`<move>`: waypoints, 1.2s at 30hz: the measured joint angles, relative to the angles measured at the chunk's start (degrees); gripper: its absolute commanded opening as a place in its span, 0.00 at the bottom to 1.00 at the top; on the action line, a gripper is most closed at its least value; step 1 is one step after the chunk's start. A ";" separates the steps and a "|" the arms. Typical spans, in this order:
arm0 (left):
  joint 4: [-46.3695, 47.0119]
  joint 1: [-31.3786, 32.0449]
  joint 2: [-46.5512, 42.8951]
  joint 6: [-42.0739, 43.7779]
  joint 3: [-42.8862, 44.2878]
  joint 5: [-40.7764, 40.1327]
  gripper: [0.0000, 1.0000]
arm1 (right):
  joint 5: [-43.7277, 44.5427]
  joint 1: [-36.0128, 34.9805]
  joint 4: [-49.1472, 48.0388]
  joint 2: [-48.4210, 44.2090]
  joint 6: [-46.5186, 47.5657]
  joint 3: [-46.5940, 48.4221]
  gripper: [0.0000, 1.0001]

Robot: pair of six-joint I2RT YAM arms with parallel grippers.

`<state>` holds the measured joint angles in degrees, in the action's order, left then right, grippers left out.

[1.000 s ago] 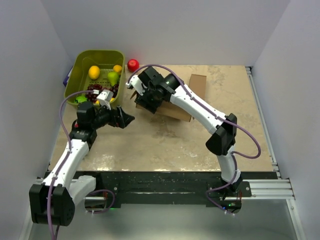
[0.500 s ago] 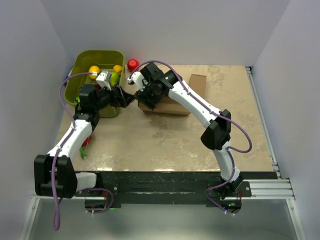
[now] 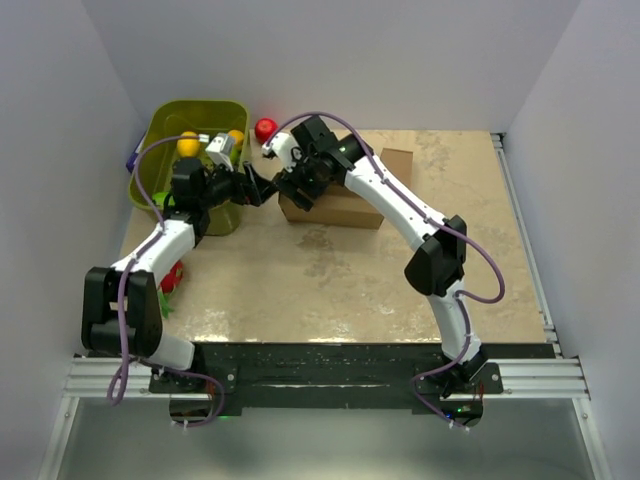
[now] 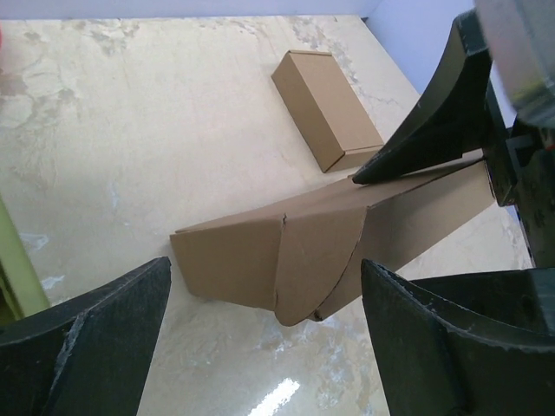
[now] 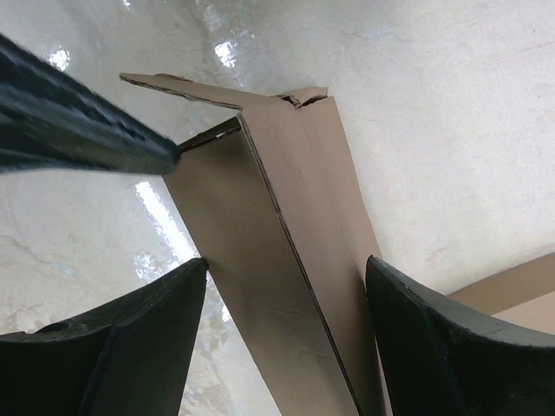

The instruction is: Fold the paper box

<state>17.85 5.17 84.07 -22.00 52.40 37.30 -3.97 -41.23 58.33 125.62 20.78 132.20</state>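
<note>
The paper box point(image 3: 345, 210) is a long, low brown cardboard shape at the middle back of the table. In the left wrist view its end point(image 4: 251, 256) shows a rounded flap folded across it. My left gripper point(image 3: 262, 190) is open just left of that end, and the box end lies ahead of its fingers point(image 4: 95, 347). My right gripper point(image 3: 300, 188) hovers over the same end. It is open, straddling the box end with its fingers right against the sides. A left finger point(image 5: 78, 130) points at the box's corner.
A smaller closed cardboard box point(image 3: 397, 165) lies behind the paper box on the right. A green bin point(image 3: 160, 130) holding fruit stands at the back left, with a red apple point(image 3: 265, 130) beside it. Red and green items point(image 3: 170, 280) lie near the left edge.
My left arm has moved from beside the front of the green bin up to the box's left end. The right gripper has shifted back with the box end and its jaws have widened.
</note>
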 measured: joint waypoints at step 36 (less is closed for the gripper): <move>-1.25 8.11 11.61 0.57 9.97 -6.05 0.44 | 10.56 8.17 -19.28 -23.78 -17.49 -25.73 0.99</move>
<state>16.60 13.28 95.68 -21.43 62.37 31.24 6.59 -33.06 39.05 101.84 3.29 106.48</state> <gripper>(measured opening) 0.449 0.987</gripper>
